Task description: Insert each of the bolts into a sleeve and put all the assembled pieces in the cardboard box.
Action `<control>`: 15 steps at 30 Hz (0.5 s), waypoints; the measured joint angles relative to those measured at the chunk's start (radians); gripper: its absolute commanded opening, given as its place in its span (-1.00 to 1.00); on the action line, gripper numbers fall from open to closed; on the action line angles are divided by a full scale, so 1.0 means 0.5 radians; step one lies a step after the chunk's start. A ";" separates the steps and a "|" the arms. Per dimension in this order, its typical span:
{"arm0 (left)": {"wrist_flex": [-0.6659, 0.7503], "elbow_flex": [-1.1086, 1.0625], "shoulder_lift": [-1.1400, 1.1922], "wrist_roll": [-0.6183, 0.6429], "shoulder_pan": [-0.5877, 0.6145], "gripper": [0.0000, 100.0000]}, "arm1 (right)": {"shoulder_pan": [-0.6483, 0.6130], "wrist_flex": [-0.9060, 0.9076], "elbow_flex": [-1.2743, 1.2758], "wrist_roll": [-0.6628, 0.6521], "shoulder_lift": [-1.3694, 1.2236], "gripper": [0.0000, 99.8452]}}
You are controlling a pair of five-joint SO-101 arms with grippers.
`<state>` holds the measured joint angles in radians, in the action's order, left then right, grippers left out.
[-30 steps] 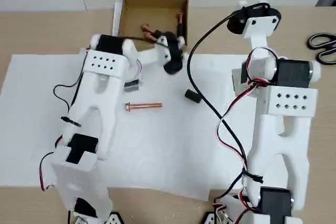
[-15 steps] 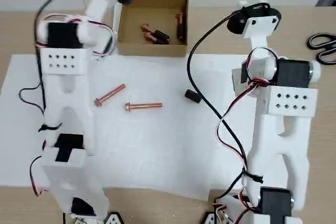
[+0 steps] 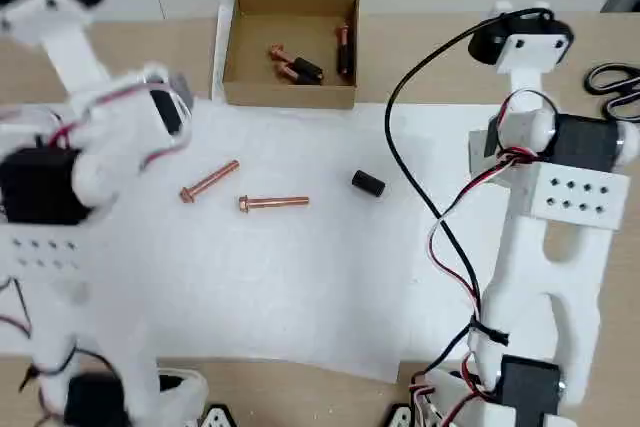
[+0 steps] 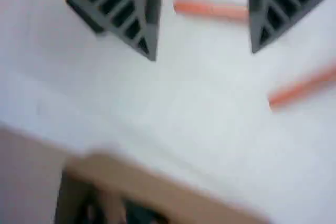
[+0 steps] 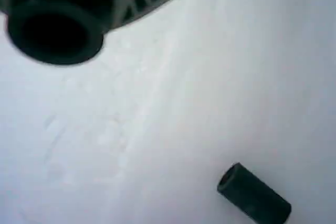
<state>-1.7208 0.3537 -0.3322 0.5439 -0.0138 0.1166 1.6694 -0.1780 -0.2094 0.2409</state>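
Two copper bolts [image 3: 209,180] [image 3: 273,203] lie on the white sheet [image 3: 300,287], with a loose black sleeve [image 3: 368,184] to their right. The cardboard box [image 3: 290,97] at the back holds several bolt-and-sleeve pieces [image 3: 300,67]. My left gripper [image 4: 205,48] hangs open above the sheet; one bolt [image 4: 210,10] shows past its fingertips and another bolt [image 4: 304,87] lies off to the side. My right gripper [image 5: 79,19] appears shut on a black sleeve [image 5: 55,35] seen end-on, above the sheet and apart from the loose sleeve [image 5: 253,199]. The right arm [image 3: 545,197] stands at the right.
Scissors [image 3: 615,77] lie at the table's right edge. The left arm [image 3: 80,177] takes up the left side of the sheet. The sheet's front edge meets bare wood [image 4: 157,192], and black and red cables [image 3: 430,227] trail beside the right arm.
The left arm has swung away from the cardboard box, back to the left and upward, uncovering the second bolt. The right arm has shifted slightly to the right.
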 measured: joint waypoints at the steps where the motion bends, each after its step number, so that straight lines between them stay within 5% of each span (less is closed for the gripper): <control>1: 0.028 -0.147 -0.055 0.055 -0.049 -0.78 | 0.000 0.000 0.000 0.000 0.000 -0.99; 15: 1.025 -1.531 -0.031 1.071 -0.319 -0.76 | 0.000 0.000 0.000 0.034 0.000 -0.99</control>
<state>-1.2083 -0.4120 -0.3475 1.0794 -0.1734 0.1166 1.6694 -0.1780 -0.1926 0.2409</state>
